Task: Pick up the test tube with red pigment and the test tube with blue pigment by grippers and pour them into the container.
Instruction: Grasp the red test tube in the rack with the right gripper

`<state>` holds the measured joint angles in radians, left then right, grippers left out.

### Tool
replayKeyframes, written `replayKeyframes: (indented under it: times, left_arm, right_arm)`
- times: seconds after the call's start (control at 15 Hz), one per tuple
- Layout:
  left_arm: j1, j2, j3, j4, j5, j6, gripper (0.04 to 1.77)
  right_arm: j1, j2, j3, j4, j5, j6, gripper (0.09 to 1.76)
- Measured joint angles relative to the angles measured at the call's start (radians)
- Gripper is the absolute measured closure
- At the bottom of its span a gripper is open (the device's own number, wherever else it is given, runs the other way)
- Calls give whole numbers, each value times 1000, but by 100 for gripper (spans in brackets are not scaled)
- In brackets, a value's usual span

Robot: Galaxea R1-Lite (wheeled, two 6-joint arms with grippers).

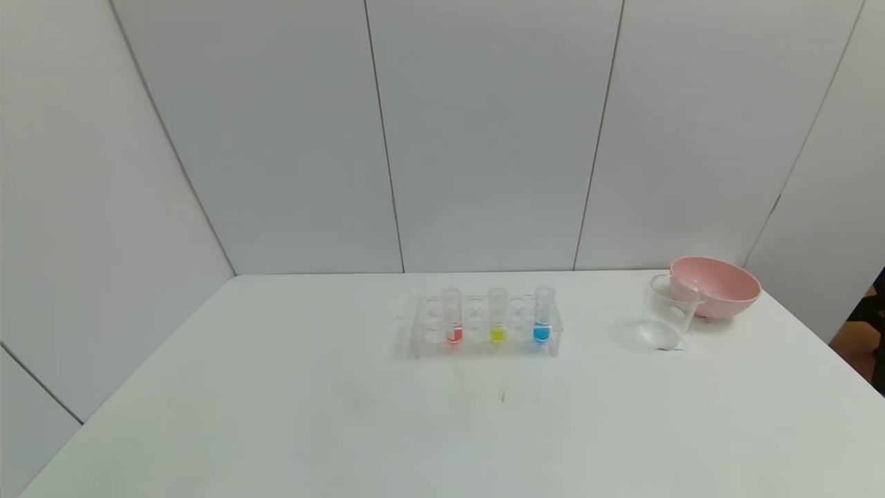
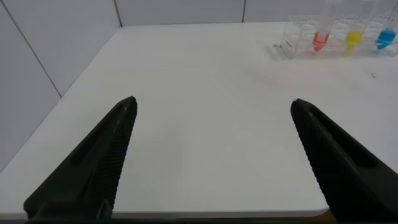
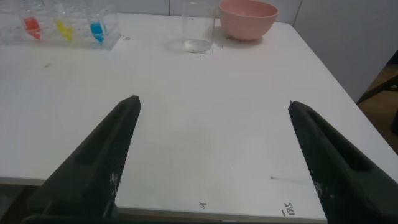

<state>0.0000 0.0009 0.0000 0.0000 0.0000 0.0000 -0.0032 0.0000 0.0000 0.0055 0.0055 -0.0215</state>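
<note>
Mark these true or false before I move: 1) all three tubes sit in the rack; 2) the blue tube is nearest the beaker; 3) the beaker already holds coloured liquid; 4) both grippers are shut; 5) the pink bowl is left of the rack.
1) True: the red tube, yellow tube and blue tube stand in the rack.
2) True: it is the one closest to the beaker.
3) False: it looks clear and empty.
4) False: the left gripper and right gripper are both open and hold nothing.
5) False: the pink bowl is right of it, behind the beaker.
</note>
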Motion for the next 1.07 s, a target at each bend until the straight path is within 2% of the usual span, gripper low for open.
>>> replayKeyframes:
  times: [1.07]
  left_arm:
    - [0, 0, 0, 0, 0, 0, 5]
  right_arm:
    - [0, 0, 0, -10, 0, 11, 14]
